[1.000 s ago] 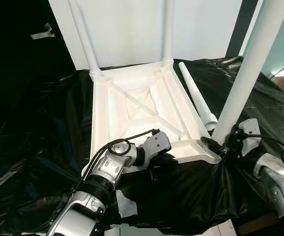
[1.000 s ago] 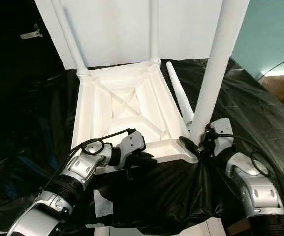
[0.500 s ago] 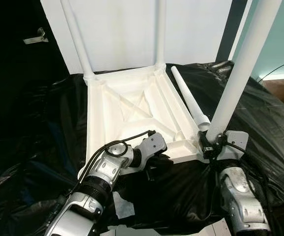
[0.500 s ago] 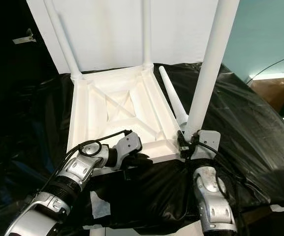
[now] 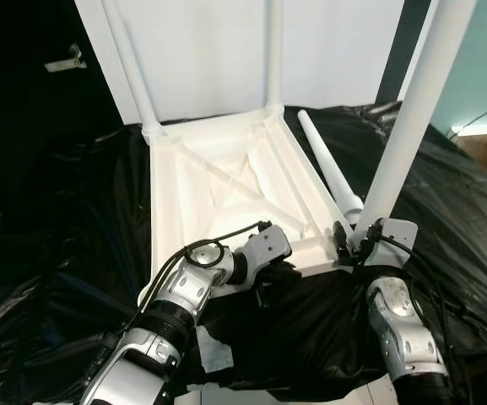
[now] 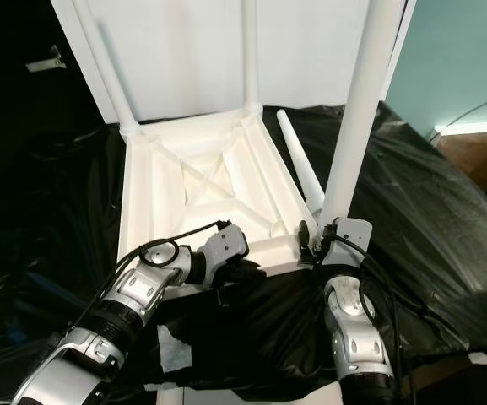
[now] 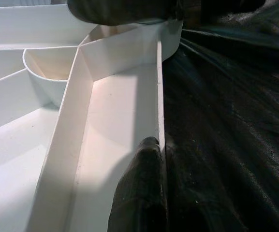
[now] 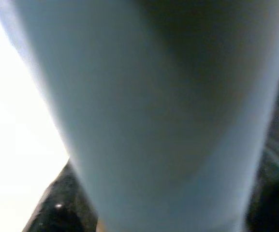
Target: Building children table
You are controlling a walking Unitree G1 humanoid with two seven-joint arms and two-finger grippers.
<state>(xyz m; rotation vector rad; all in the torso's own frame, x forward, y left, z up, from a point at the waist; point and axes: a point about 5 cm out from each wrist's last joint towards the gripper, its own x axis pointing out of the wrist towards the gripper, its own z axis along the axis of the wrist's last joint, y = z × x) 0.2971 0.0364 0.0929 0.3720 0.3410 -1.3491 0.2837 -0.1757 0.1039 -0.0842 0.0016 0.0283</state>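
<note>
The right gripper (image 5: 354, 242) is open around the base of an upright white leg (image 5: 403, 135) at the near right corner of the upturned tabletop (image 5: 226, 194) on black sheeting (image 5: 74, 219). The left gripper (image 5: 270, 283) pinches the near rim — bracing it. Next, I judge, comes seating this leg; a spare leg (image 5: 326, 173) lies beside.

Bright, sharp (right wrist blurred)

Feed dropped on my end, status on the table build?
Left gripper clamped on tabletop near edge. Right gripper open around upright leg at near-right corner. Loose leg lies beside on black sheet.
</note>
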